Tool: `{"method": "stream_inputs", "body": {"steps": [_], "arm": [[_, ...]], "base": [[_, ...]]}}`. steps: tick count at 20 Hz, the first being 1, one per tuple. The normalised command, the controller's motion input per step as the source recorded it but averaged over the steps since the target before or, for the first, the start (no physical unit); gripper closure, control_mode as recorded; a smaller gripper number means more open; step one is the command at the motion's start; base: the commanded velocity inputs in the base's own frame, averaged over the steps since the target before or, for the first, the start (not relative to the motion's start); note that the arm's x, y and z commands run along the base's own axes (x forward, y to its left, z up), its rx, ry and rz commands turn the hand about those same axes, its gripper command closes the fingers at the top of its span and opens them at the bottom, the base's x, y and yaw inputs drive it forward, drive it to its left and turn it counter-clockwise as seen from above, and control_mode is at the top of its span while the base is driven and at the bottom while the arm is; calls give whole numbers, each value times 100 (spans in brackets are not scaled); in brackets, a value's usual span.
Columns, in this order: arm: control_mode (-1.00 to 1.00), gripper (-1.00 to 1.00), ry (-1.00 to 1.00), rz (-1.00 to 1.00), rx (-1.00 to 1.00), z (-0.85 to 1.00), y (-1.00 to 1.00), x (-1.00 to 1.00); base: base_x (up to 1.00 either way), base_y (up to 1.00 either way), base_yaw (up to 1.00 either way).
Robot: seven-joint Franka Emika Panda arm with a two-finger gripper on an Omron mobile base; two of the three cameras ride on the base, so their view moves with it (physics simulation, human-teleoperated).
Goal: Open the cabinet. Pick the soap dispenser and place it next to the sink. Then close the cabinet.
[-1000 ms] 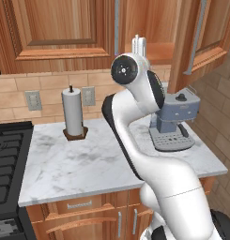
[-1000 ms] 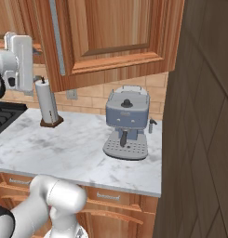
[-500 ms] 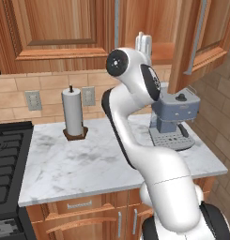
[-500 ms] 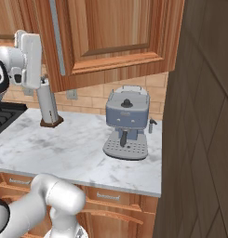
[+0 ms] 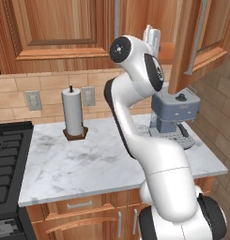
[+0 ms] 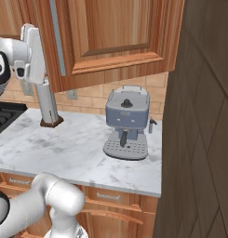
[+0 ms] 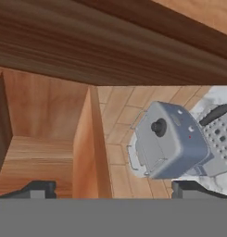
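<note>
Tool [image 7: 108,187] is spread wide with nothing between the fingertips [image 7: 38,189], raised high at the lower edge of the cabinet [image 5: 55,33]. In the hand view the tool is pointed along the cabinet's underside and wooden interior, with the coffee machine [image 7: 173,141] seen tilted just past it. In the left base view the tool [image 5: 152,36] is seen above the arm's upper joint, near the right-hand door [image 5: 201,37], which is swung open toward the camera. The left door is shut, the right door's silver bar handle [image 6: 56,37] seen beside the hand in the right base view. The soap dispenser cannot be made out. Below, the grey-blue coffee machine is set on the marble worktop [image 5: 88,164] at the right, the paper towel roll [image 5: 73,115] upright at the back left near the wall outlets [image 5: 33,100], the stove [image 5: 8,159] at the far left
</note>
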Motion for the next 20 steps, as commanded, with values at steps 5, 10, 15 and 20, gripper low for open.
{"method": "stream_inputs", "body": {"steps": [5, 10, 15, 20], "arm": [[-100, -100, -24, -12, 7, -18, 0, 20], [-100, -100, -27, -10, 7, -21, -5, 11], [-100, -100, -20, -8, 12, -17, -9, 2], [-100, -100, -9, -11, 17, -3, -13, -11]], "base": [[0, 0, 0], [0, 0, 0], [0, 0, 0], [0, 0, 0]]}}
